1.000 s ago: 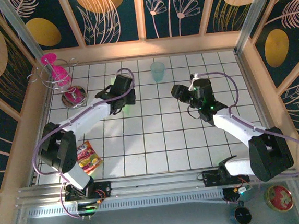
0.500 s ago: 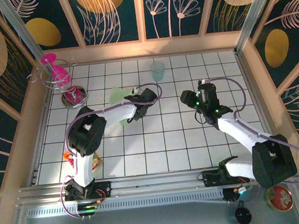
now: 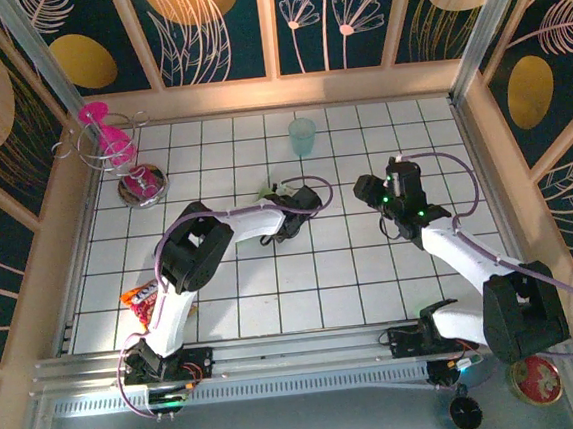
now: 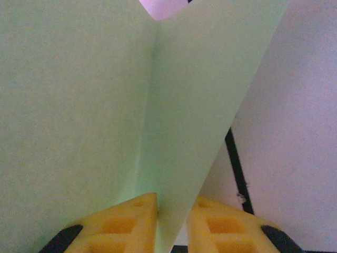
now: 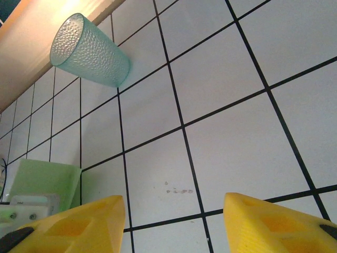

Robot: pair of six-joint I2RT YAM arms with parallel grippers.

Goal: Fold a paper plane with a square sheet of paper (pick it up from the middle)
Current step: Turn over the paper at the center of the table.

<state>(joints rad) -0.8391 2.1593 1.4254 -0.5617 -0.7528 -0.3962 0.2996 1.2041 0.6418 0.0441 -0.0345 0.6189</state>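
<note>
Well, teal cup [image 3: 302,136] apart from paper [image 4: 79,105]

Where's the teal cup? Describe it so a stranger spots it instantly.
Look along the far wooden wall. Near its middle the cup stands alone on white tiles. It is translucent pale teal and dimpled, unlike the pink glass in the far left corner.

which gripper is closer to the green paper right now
Left. The left gripper has the green paper between its fingers. The right gripper is open over bare tiles, off to the paper's right and clearly apart from it.
</note>
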